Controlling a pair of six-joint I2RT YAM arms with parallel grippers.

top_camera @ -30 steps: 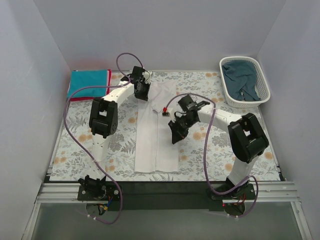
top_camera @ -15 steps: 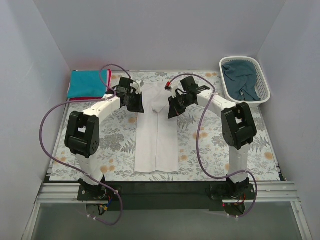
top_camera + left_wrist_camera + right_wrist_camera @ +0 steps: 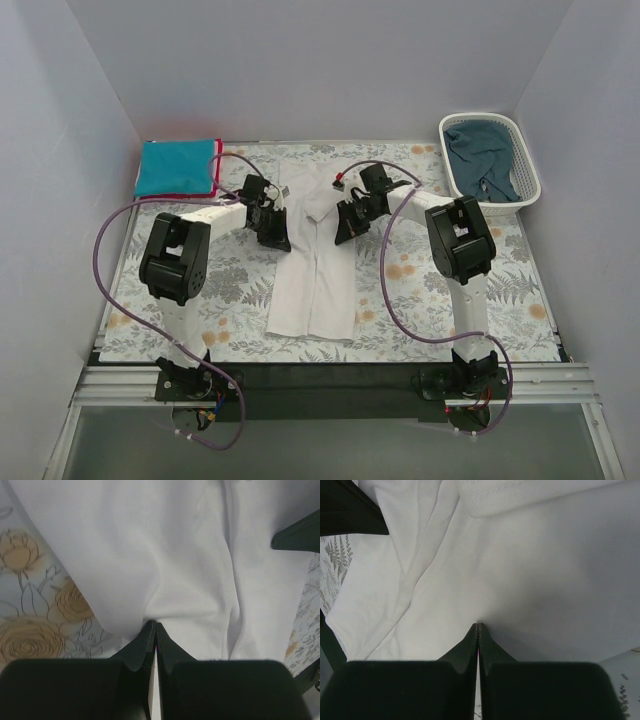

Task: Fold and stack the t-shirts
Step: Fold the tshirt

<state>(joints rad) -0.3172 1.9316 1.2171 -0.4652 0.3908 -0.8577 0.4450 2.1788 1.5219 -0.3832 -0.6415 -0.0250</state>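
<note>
A white t-shirt (image 3: pixel 312 290), folded into a long strip, lies in the middle of the floral tablecloth (image 3: pixel 420 290). My left gripper (image 3: pixel 278 240) is at the strip's left edge, shut on the white cloth (image 3: pixel 190 555) pinched at its tips (image 3: pixel 153 626). My right gripper (image 3: pixel 343 232) is at the right edge, shut on the white cloth (image 3: pixel 530 570) at its tips (image 3: pixel 478 626). A folded teal t-shirt (image 3: pixel 176 167) lies on a red one (image 3: pixel 217 165) at the back left. A dark blue-teal t-shirt (image 3: pixel 483 160) lies in the basket.
A white slatted basket (image 3: pixel 530 170) stands at the back right corner. Purple cables loop beside both arms. Grey walls close in the left, right and far sides. A black rail (image 3: pixel 330 375) runs along the table's near edge.
Both grippers have come together at the upper part of the white shirt. The left has moved nearer from the collar end. The shirt's upper cloth has shifted with them.
</note>
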